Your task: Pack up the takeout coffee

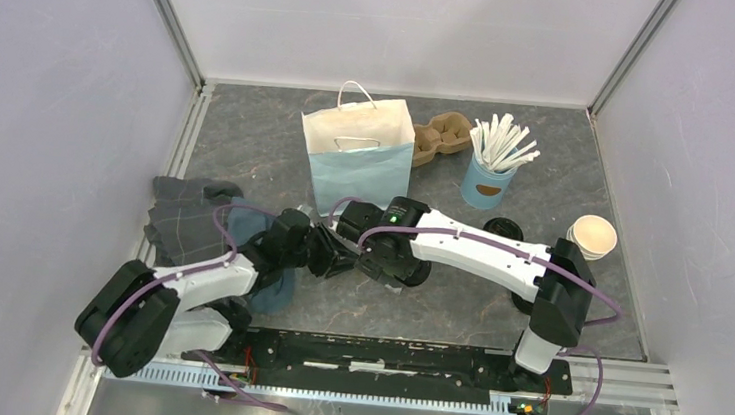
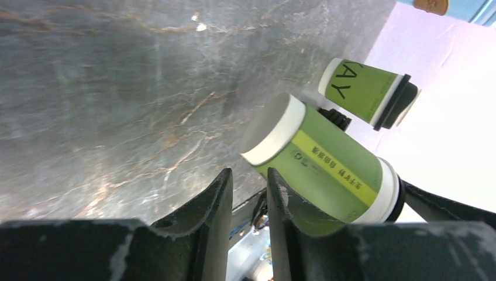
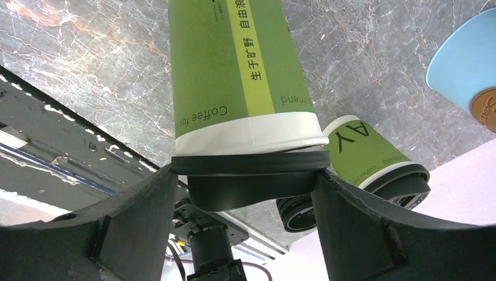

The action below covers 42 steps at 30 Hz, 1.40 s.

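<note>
Soft, even white light falls from overhead, leaving only faint, short shadows under the arms on the grey marbled table (image 1: 248,147). The pale walls (image 1: 43,89) glow bright, and in the left wrist view the pale area at the right edge is nearly washed out. Small glints of glare dot the tabletop there. Up close, the lettering on the takeout coffee (image 3: 240,70) reads crisp, while the near foreground turns dark and slightly soft.
</note>
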Tool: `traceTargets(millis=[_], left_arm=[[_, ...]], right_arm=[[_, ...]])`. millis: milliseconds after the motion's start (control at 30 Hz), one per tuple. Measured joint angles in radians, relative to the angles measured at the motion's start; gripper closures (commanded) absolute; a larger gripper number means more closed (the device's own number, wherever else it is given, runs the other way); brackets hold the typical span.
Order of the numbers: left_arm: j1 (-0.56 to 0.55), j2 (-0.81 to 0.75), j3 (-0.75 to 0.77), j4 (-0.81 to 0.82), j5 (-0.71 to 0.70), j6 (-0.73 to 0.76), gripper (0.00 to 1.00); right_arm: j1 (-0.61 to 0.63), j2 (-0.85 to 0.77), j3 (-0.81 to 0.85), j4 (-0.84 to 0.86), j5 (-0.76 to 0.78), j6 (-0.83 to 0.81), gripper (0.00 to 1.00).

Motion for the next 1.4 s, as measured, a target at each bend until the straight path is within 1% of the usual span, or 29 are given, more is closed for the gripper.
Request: traceTargets(millis=[200,400,533,933,1133,1400], left_arm=[[-0.056,0.138,0.038,0.139,-0.001,-0.093,0.7],[-0.089,0.217,0.105,0.179,-0.004,-0.113,0.71],[-0.105,0.254,0.108,0.204,-0.003,-0.129,0.71],[-0.126,0.295,0.105,0.207,-0.003,-0.142,0.71],[-0.128,0.312,0.093,0.251,-0.004,-0.144,0.71],[-0.119,0.361,0.093,0.296,0.012,-0.151,0.71]], right_arm=[[0.0,0.0,0.0,0.0,-0.003,-0.011,0.16],[0.0,0.0,0.0,-0.002,-0.007,-0.015,0.16],[-0.006,0.0,0.0,-0.014,-0.011,-0.02,0.15],[-0.006,-0.007,-0.046,0.015,-0.027,-0.034,0.15],[-0.006,-0.008,-0.048,0.019,-0.026,-0.047,0.14],[-0.013,0.038,0.002,-0.029,-0.024,-0.078,0.13]])
